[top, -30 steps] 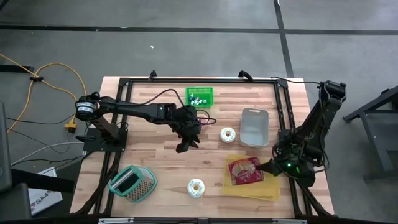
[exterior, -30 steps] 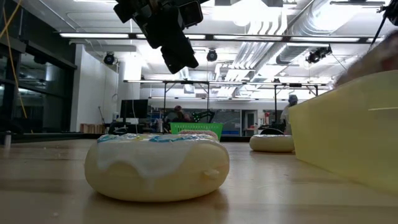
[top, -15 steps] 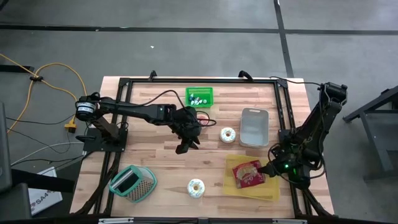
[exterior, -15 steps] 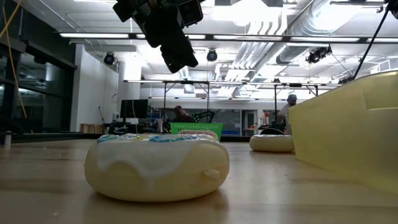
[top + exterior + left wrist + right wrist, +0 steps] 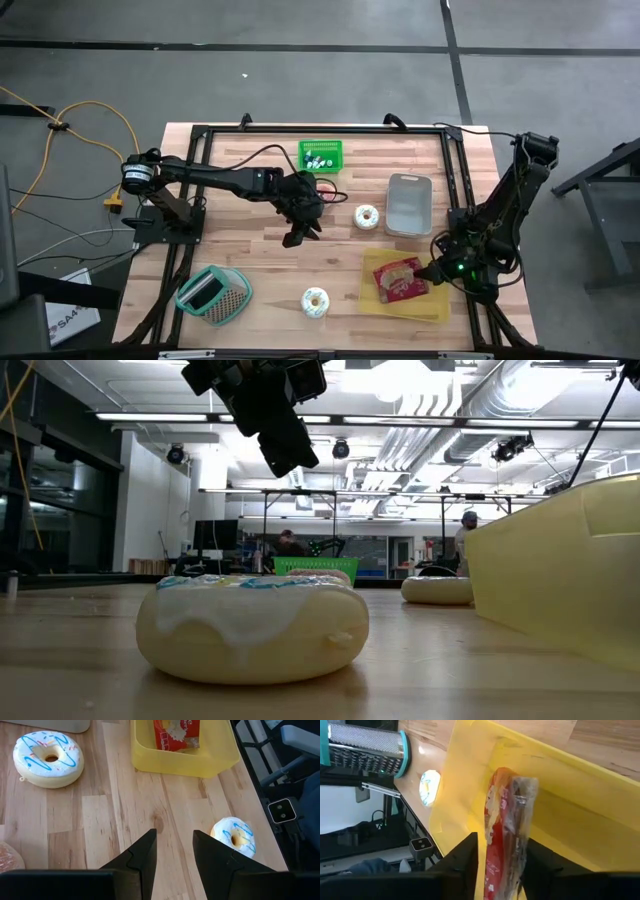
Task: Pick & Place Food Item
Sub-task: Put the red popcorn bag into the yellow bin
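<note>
Honestly, that crinkly red plastic snack packet (image 5: pixel 506 835) feels light and slippery; my right gripper (image 5: pixel 501 865), fingers spread, straddles its edge inside the yellow plastic bin (image 5: pixel 580 820).

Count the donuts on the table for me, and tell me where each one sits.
3. One donut lies mid-table, just left of the grey tray. Another donut lies near the front edge, between the grater and the yellow bin. A third, pinkish one is mostly hidden under the left arm, near the green basket.

A snack packet (image 5: pixel 399 279) lies in a tray (image 5: pixel 374 290) at the table's (image 5: pixel 260 260) near right; a doughnut (image 5: pixel 316 301) sits left of it.
</note>
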You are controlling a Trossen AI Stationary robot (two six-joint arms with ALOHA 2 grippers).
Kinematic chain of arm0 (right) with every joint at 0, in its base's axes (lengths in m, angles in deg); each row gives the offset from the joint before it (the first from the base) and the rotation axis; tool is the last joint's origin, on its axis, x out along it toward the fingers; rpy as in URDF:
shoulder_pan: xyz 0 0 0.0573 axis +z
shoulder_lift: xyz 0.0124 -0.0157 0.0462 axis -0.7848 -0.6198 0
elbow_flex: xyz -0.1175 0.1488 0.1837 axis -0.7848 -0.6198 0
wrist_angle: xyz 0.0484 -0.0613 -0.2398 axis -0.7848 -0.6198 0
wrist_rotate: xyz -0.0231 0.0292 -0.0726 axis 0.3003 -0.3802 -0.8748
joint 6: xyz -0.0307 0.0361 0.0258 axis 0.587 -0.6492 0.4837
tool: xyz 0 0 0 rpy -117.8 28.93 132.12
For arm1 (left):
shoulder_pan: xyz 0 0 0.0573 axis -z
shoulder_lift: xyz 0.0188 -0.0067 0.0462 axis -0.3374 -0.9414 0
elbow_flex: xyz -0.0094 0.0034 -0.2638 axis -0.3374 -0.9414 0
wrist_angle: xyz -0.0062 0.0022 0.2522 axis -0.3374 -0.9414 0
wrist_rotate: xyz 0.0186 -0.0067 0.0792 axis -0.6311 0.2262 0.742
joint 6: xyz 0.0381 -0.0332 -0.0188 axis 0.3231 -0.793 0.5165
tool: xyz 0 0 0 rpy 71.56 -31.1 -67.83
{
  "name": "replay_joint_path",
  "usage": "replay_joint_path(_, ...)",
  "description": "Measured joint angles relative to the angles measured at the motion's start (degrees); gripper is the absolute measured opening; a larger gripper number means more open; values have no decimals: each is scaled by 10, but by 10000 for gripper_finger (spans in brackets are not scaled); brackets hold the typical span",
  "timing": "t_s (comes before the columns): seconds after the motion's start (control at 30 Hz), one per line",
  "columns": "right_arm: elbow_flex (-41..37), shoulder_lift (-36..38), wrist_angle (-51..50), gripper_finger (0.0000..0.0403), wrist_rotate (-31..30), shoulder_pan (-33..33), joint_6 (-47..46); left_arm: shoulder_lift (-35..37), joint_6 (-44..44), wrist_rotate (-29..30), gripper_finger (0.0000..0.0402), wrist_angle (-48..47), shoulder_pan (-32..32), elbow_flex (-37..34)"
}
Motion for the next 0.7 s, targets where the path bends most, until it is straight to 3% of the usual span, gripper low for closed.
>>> replay_joint_path(0.2, 0, 6, 0, 137, 97, 0, -32, 0, 0, 0, 122, 0, 0, 0)
replay_joint_path(0.43, 0, 17, 0, 135, 118, -6, -48, 0, 0, 0, 122, 0, 0, 0)
replay_joint_path(0.7, 0, 84, -4, 134, 199, -87, 36, 0, 0, 0, 122, 0, 0, 0)
